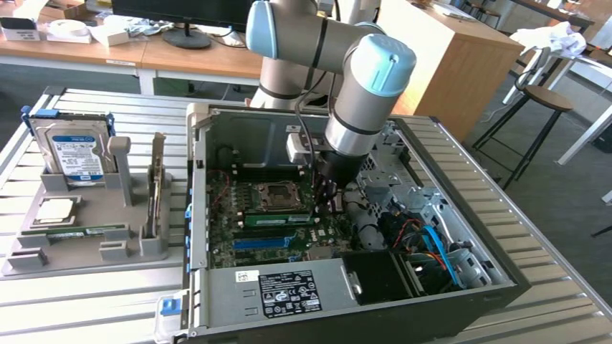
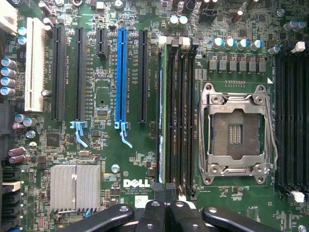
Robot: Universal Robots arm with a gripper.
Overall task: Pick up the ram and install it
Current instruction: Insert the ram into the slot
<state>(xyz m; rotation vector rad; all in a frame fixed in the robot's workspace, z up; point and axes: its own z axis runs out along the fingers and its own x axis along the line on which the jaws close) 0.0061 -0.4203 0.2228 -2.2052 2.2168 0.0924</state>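
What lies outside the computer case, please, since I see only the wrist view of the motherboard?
Observer: A grey tray sits beside the case, on the exterior view's left.
Operator: Thank you. Does it hold any parts?
Observer: Yes, a blue-labelled hard drive stands upright at its far end.
Operator: And where does the arm come in from?
Observer: From the far side: the arm reaches down into the open case, its gripper low over the motherboard.
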